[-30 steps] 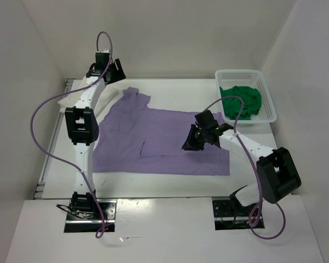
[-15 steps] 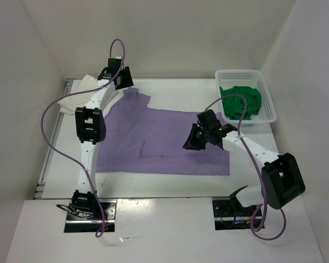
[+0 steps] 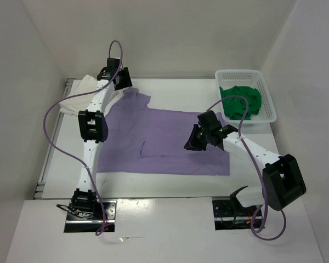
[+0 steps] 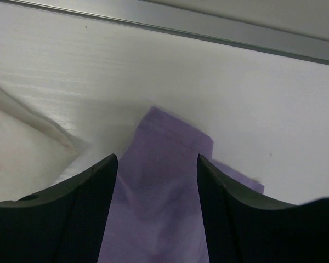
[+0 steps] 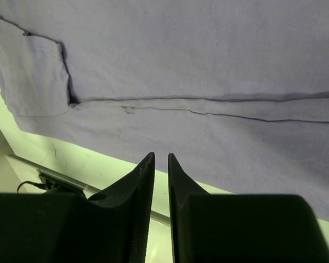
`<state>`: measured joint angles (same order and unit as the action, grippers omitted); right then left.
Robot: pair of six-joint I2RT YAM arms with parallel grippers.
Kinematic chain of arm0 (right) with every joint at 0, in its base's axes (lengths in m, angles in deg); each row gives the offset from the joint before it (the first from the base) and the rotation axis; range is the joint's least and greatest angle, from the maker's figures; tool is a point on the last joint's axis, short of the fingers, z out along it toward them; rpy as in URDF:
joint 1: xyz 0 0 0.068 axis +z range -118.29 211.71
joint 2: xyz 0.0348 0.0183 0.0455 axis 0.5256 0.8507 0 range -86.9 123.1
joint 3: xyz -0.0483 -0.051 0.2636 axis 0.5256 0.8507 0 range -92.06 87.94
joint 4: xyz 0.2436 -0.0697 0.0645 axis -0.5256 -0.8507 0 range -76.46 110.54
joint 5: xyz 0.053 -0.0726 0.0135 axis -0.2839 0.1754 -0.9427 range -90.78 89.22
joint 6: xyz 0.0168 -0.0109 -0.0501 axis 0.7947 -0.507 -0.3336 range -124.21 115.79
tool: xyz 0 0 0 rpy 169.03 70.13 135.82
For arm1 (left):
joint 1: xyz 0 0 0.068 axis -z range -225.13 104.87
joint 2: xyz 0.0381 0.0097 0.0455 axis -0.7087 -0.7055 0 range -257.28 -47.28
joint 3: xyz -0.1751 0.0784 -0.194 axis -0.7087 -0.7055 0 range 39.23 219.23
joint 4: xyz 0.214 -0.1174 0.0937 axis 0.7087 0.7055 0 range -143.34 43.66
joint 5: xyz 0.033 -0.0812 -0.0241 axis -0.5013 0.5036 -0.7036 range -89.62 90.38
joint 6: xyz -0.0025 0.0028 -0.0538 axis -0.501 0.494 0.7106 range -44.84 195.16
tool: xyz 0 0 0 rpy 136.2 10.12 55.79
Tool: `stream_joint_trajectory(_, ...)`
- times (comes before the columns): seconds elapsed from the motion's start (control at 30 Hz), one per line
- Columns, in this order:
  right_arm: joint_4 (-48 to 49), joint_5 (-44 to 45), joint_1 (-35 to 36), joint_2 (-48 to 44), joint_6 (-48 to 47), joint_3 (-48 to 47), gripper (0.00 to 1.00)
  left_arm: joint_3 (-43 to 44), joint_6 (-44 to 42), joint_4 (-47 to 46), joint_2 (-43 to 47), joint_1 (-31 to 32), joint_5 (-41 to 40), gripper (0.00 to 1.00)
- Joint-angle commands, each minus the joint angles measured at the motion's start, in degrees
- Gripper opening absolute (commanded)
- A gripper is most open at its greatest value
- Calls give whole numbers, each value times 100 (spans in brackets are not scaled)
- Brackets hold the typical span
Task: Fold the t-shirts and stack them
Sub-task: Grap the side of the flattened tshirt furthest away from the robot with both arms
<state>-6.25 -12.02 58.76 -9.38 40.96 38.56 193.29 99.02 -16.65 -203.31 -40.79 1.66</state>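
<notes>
The left pincer (image 4: 156, 161) stands partly open at the far-left part of the tabletop (image 3: 153, 183). Its two dark fingers (image 4: 93, 208) sit on either side of a narrow flap of the lavender t-shirt (image 3: 164, 139) without closing on it. Whether the pads touch the cloth cannot be told. Just left of that flap lies a corner of the white t-shirt (image 3: 79, 93), rumpled against the far-left corner of the tabletop.

The right pincer (image 5: 160, 156) is all but closed, with only a thin slit between its fingers and nothing in it. It hangs over the right half of the lavender t-shirt, pointing toward the tabletop's left side.

The tabletop is smooth and white, bare along the near edge between the two arm bases. A metal rail (image 4: 208, 33) runs along its far edge. Plain white walls (image 3: 181, 33) close it in at the back and on both sides.

The lavender t-shirt lies spread flat over the middle of the tabletop. Its long axis runs left to right, and its narrow flap reaches toward the far-left corner. From the right wrist, a dark crease line runs along its length. Which end is the neck cannot be told.

The green t-shirt (image 3: 241, 101) is bunched inside the white perforated basket (image 3: 238, 72) at the far-right corner, well apart from the other two.
</notes>
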Motion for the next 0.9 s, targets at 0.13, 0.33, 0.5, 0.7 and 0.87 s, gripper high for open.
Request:
stream_joint_trajectory(0.13,68,-79,-33,-158,71,43,21,186,-101,-301,-314,-38,215,74)
stream_joint_trajectory(0.33,68,-185,-33,-158,71,96,21,186,-39,-1021,-314,14,39,77)
stream_joint_trajectory(0.5,-45,-185,-33,-106,124,149,21,239,23,-1226,-498,14,-14,64)
stream_joint_trajectory(0.7,-46,-185,-33,-52,71,17,21,239,-92,-1173,-780,14,39,60)
stream_joint_trajectory(0.87,-46,-369,-33,62,71,-89,21,458,-223,-1085,-894,129,39,64)
